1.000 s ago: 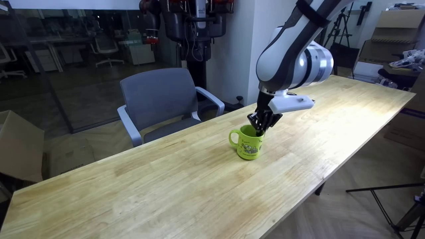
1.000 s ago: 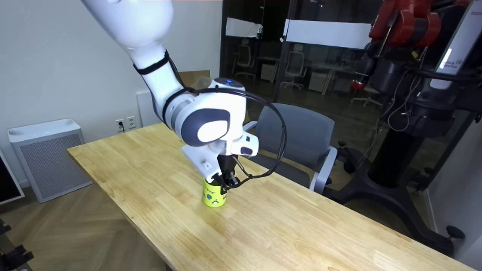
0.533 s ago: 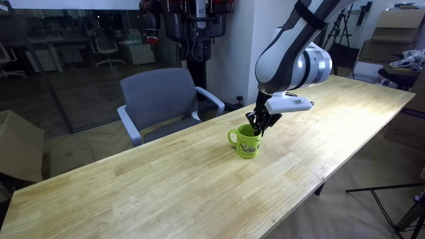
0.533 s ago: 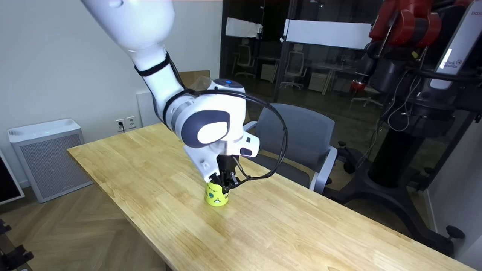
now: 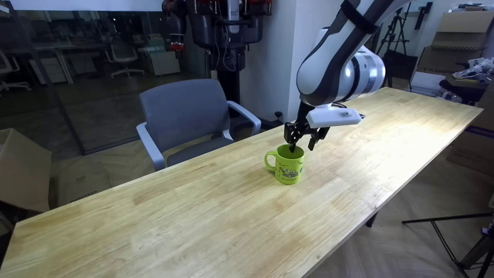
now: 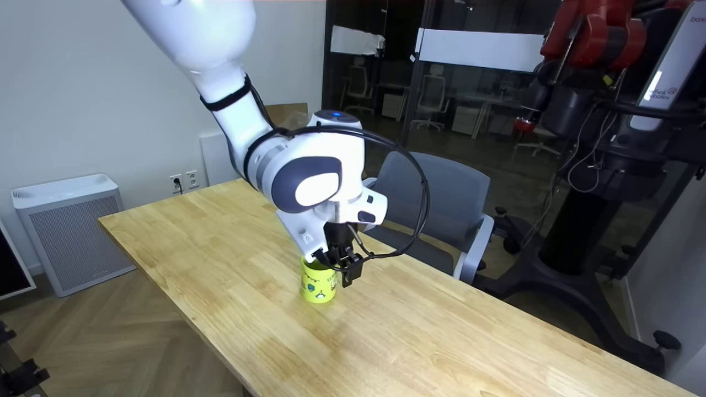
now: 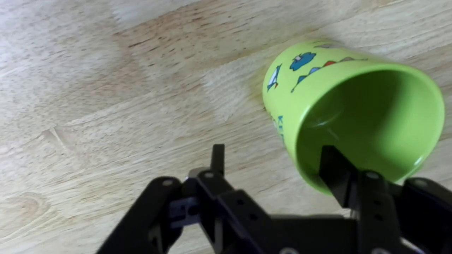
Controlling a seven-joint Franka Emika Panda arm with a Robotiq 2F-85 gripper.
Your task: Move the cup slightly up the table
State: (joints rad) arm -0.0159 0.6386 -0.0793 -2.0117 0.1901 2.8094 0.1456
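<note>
Pale table (image 5: 154, 224) runs beneath the tool (image 5: 301, 147) in an exterior view: chair (image 5: 185, 112) well left of the tool, past the table's edge; cup (image 5: 287, 173) upright on the table, just below and left, handle leftward; tool unclenched, jaws apart, one over or in the cup's mouth (cannot tell which), the other outside; cartons (image 5: 463, 23) far right

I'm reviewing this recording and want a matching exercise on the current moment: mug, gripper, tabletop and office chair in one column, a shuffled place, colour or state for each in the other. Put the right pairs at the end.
Things
1. mug
2. gripper
3. tabletop
4. office chair

Descriptions
A. open, jaws apart at the mug's rim
B. grey, beside the tabletop's long edge
C. lime green, standing upright
D. pale wood, planked

Right pairs: 1-C, 2-A, 3-D, 4-B
</note>
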